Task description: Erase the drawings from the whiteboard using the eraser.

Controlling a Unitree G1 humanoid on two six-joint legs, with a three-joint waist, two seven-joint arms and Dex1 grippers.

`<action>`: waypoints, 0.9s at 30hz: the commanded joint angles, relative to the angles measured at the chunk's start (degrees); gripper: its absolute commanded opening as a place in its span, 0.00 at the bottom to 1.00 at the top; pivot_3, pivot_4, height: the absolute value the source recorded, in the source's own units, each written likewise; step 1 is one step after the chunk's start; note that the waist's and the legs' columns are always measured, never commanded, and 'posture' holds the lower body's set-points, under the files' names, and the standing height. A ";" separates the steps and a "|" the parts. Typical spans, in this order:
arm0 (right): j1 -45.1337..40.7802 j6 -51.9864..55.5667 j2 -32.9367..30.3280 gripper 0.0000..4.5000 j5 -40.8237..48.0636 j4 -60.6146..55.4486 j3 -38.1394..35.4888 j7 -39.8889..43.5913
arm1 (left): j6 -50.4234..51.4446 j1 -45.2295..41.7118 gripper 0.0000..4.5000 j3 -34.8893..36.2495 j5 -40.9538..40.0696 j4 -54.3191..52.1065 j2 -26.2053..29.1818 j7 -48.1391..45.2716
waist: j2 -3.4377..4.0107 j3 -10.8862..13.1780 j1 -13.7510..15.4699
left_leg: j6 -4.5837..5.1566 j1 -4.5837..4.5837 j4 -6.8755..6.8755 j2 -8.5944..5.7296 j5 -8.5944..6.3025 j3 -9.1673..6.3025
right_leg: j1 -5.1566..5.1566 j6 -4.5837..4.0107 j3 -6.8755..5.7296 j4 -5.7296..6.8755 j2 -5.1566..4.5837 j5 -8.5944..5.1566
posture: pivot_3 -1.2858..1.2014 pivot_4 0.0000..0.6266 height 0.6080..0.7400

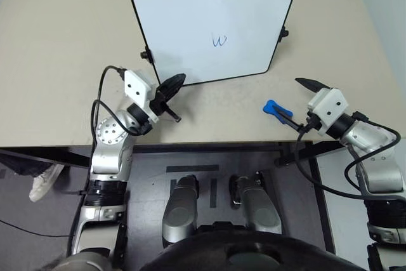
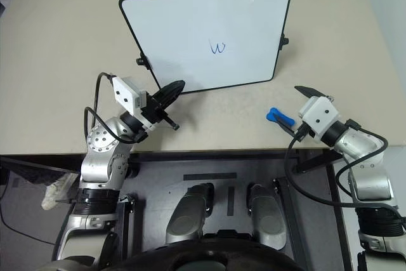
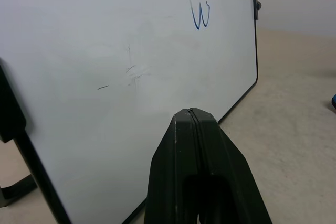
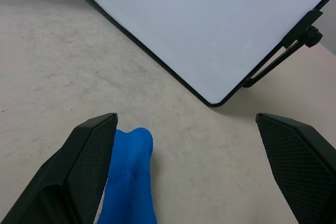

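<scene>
Wide open, my right tool [image 4: 186, 169] holds nothing; one of its fingers sits just beside the blue eraser [image 1: 276, 110], which lies on the tabletop [image 1: 63, 61] near the lower right corner of the whiteboard [image 1: 190, 23]. My left tool [image 1: 172, 84] is pressed shut and empty, close to the board's lower left corner. The small blue drawings [image 1: 219, 40], like a "w", are on the board

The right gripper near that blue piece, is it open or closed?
Open. The right gripper has its two black fingers spread wide, with the eraser lying on the table beside one finger, not clamped.
</scene>
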 commanded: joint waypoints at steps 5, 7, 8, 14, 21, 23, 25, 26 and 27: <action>0.82 -0.44 -0.57 0.99 0.73 -3.08 -1.01 0.24 | -1.15 -0.52 0.00 -0.74 0.11 -1.51 -1.45 0.19 | 0.00 0.00 0.01 | 0.00 -0.01 0.00 0.00 -0.01 0.00 | 0.00 -0.01 0.00 -0.01 0.00 0.01 | 0.52 0.24 1.00; 0.85 -0.21 -0.83 0.99 0.83 -3.41 -1.05 0.47 | -1.10 -0.73 0.00 -0.84 0.17 -1.55 -1.85 0.39 | 0.00 0.00 0.00 | 0.00 -0.01 0.00 0.00 -0.01 0.00 | 0.00 -0.01 0.00 -0.01 0.00 0.00 | 0.52 0.24 1.00; 0.89 -0.20 -1.04 0.99 0.96 -3.51 -1.16 0.68 | -1.10 -0.68 0.00 -1.00 0.29 -1.68 -2.06 0.53 | 0.00 0.00 -0.01 | 0.00 -0.01 0.00 0.00 -0.01 0.00 | 0.00 -0.01 0.00 -0.01 0.00 0.00 | 0.52 0.24 1.00; 1.41 1.16 -1.63 0.99 1.34 -5.12 -1.30 1.03 | -1.63 -0.52 0.00 -1.12 0.44 -1.03 -2.69 0.41 | 0.00 0.00 -0.01 | -0.01 0.00 0.00 0.00 0.01 0.01 | 0.00 0.07 0.00 0.00 0.00 -0.03 | 0.52 0.24 1.00; 3.29 3.71 -2.54 0.99 3.01 -5.78 -1.22 2.95 | -1.21 0.96 0.00 -0.88 0.39 -3.17 -3.26 1.65 | 0.00 0.00 0.03 | 0.00 0.00 0.00 -0.01 0.00 0.02 | 0.03 0.11 0.00 -0.04 0.00 -0.06 | 0.52 0.24 1.00; 3.62 4.11 -2.82 0.99 3.14 -5.34 -0.61 3.86 | -0.73 2.04 0.00 -0.61 0.23 -4.45 -2.75 1.71 | 0.00 0.00 0.03 | -0.01 0.00 0.00 -0.01 0.00 0.01 | 0.03 0.18 0.00 -0.04 0.02 -0.10 | 0.52 0.24 1.00; 4.23 4.13 -3.02 0.99 2.98 -4.92 0.01 4.68 | -0.50 3.23 0.00 -0.43 0.31 -5.38 -2.58 2.07 | 0.00 0.00 0.02 | -0.01 0.00 0.00 -0.01 0.00 0.02 | 0.03 0.44 0.00 -0.03 0.02 -0.26 | 0.52 0.24 1.00; 4.32 4.31 -2.84 0.99 2.82 -4.80 0.40 4.69 | -0.48 3.71 0.00 -0.40 0.32 -5.62 -2.53 2.17 | 0.00 0.00 0.02 | -0.01 0.00 0.00 -0.01 0.00 0.02 | 0.03 0.55 0.00 -0.03 0.03 -0.33 | 0.52 0.24 1.00; 4.35 4.51 -2.60 0.99 2.68 -4.65 0.65 4.60 | -0.49 4.01 0.00 -0.50 0.36 -5.74 -2.56 2.29 | 0.00 0.00 0.02 | -0.01 0.00 0.00 -0.01 0.00 0.02 | 0.03 0.55 0.00 -0.03 0.03 -0.33 | 0.52 0.24 1.00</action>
